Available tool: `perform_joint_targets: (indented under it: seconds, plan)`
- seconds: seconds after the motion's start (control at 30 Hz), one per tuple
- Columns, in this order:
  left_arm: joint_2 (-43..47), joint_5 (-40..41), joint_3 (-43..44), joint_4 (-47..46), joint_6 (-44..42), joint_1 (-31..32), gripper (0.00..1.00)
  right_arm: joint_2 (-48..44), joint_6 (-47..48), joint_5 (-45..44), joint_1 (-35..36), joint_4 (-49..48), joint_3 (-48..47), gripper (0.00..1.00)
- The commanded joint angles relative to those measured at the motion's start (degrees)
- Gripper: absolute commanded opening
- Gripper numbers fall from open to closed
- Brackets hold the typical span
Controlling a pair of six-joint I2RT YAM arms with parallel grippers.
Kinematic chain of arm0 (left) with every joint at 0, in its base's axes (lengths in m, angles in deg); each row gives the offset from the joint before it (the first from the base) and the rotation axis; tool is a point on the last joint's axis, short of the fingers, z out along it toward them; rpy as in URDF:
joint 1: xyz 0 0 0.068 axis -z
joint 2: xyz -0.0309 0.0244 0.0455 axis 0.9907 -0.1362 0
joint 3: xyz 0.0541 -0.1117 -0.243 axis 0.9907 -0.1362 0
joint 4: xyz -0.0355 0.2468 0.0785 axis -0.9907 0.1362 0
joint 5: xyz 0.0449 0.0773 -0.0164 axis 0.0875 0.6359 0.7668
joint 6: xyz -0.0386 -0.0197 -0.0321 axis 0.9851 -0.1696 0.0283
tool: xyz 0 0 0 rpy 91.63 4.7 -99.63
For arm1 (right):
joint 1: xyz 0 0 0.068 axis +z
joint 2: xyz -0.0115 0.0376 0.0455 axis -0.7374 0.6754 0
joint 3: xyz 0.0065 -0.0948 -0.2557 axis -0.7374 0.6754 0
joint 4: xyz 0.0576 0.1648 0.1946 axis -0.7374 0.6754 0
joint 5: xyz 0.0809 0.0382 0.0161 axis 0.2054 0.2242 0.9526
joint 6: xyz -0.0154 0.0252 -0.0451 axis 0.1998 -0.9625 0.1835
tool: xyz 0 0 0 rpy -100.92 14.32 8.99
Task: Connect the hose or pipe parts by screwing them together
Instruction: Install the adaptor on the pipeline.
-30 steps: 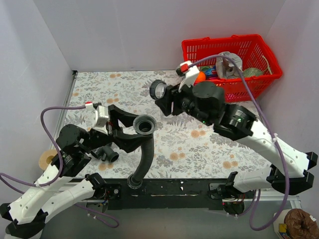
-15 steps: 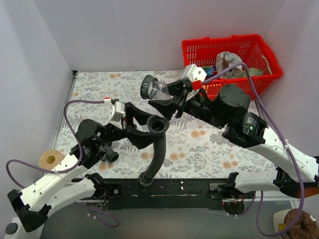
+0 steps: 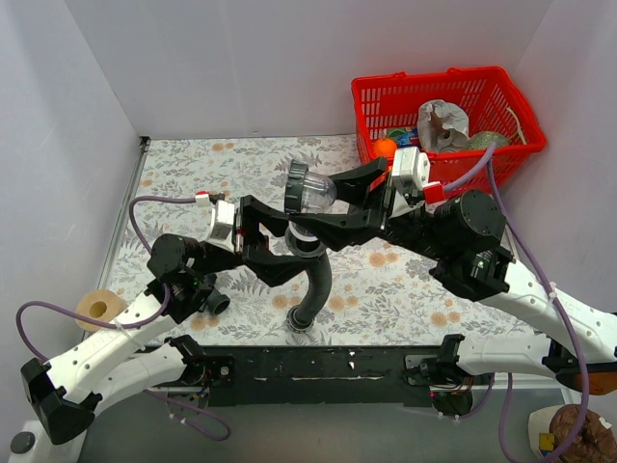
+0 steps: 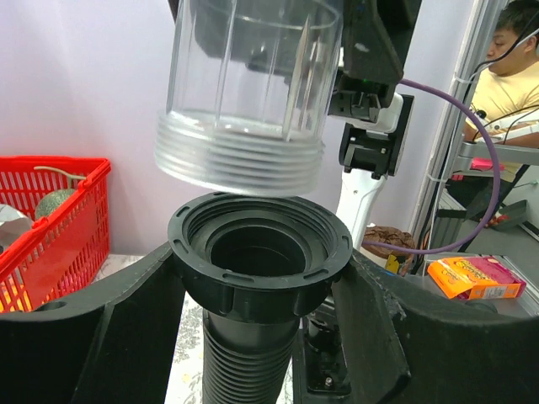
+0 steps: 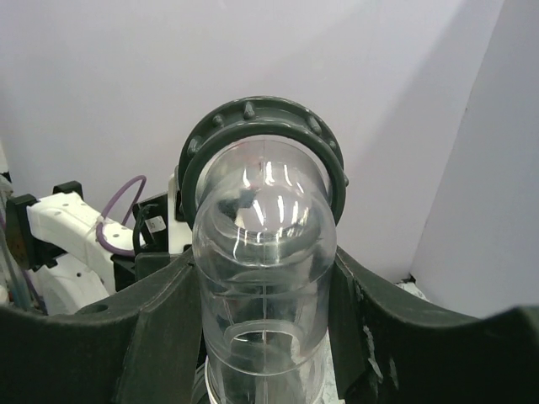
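From above, both arms have swung in toward the middle over the last second. The left claw (image 3: 305, 243) is closed around the top collar of the black ribbed hose (image 3: 324, 280), which it has carried rightward. The hose's lower end hangs free above the tabletop (image 3: 193, 174). The right claw (image 3: 328, 201) has brought the clear threaded cup (image 3: 310, 193) away from the red basket (image 3: 501, 135) and now grips it just above that collar. The grey T-fitting (image 3: 214, 299) lies untouched by the left arm.

In the left wrist view, the collar's mouth (image 4: 259, 252) faces up between the black fingers (image 4: 93, 337). The cup's threads hang just over it, close but not yet engaged.

In the right wrist view, the claw's fingers (image 5: 160, 337) press both sides of the cup, domed end toward the camera.

The parts look lined up, so lowering and turning seems to be next.
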Motion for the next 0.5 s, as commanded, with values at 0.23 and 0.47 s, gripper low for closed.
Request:
perform_joint_targets:
  seconds: [0.23, 0.47]
  plan:
    - [0.9, 0.3, 1.7, -5.3, 1.6, 0.0, 0.00, 0.8, -4.3, 3.0, 0.6, -1.6, -2.6, 0.01]
    - [1.4, 2.0, 2.2, -5.2, 1.6, 0.0, 0.00, 2.8, -4.6, 3.4, 1.0, 2.8, -5.1, 0.01]
